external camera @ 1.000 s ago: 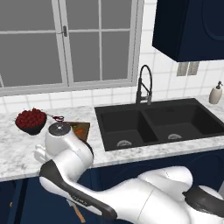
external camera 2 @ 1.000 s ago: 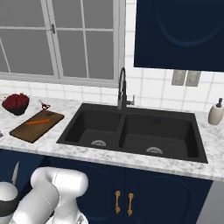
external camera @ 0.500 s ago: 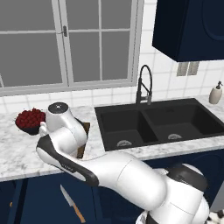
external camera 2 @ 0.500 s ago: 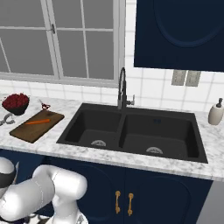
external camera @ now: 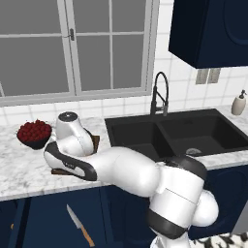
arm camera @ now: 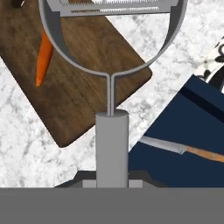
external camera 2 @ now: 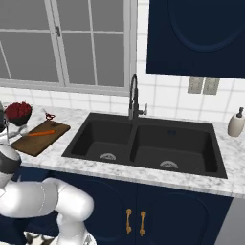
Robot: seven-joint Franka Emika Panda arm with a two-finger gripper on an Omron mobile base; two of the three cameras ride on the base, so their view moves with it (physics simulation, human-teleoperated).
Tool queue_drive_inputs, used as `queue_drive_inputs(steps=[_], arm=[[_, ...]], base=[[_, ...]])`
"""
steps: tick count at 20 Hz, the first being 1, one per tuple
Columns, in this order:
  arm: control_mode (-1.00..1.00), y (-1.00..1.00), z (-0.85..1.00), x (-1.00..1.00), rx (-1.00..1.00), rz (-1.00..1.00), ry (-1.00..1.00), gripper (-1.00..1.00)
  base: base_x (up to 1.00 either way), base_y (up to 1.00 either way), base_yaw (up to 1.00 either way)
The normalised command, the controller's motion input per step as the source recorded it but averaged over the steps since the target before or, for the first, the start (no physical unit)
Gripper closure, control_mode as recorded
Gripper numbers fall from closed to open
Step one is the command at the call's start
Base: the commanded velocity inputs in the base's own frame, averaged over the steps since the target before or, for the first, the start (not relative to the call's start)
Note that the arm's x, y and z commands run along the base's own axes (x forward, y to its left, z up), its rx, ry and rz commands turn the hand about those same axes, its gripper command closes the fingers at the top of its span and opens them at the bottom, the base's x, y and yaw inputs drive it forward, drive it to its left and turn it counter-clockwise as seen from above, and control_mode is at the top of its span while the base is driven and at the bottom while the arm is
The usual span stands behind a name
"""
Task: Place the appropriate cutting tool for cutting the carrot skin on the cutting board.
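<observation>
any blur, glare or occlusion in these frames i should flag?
Hand view: sharp, flat light, no glare; the peeler sits huge up close, covering part of the cutting board; carrot crisp. Left base view: the arm hides most of the board. Right base view: even render lighting, carrot unobstructed, board's left end partly covered by the gripper and arm.

Brightness: even and fairly bright in all three views; flat rendered light, source unclear, perhaps overhead.
Window (external camera: 72,46): plain grey panes at upper left of both base views, no beam or glare coming through.
Shadows: soft and faint; the sink (external camera 2: 143,143) reads very dark, its basins easy to separate.
Highlights: mild sheen on the white arm (external camera: 126,169); none on the counter (external camera 2: 201,179).
Sharpness: base views slightly soft; the hand view is crisper, with the peeler (arm camera: 111,87) clean-edged.
Distortion: none visible at the frame edges.
</observation>
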Motion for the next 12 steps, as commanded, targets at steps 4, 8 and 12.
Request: queue_drive_inputs(steps=[4, 8, 12], arm=[[-1.00, 0.00, -0.27, 0.46, 0.00, -0.05, 0.04, 1.00], [-1.00, 0.00, -0.28, 0.34, 0.00, -0.04, 0.04, 1.00], [-1.00, -0.07, -0.30, 0.22, 0.00, -0.04, 0.05, 1.00]], base=[[0.00, 0.00, 0.00], [0.00, 0.00, 0.00], [0.00, 0.00, 0.00]])
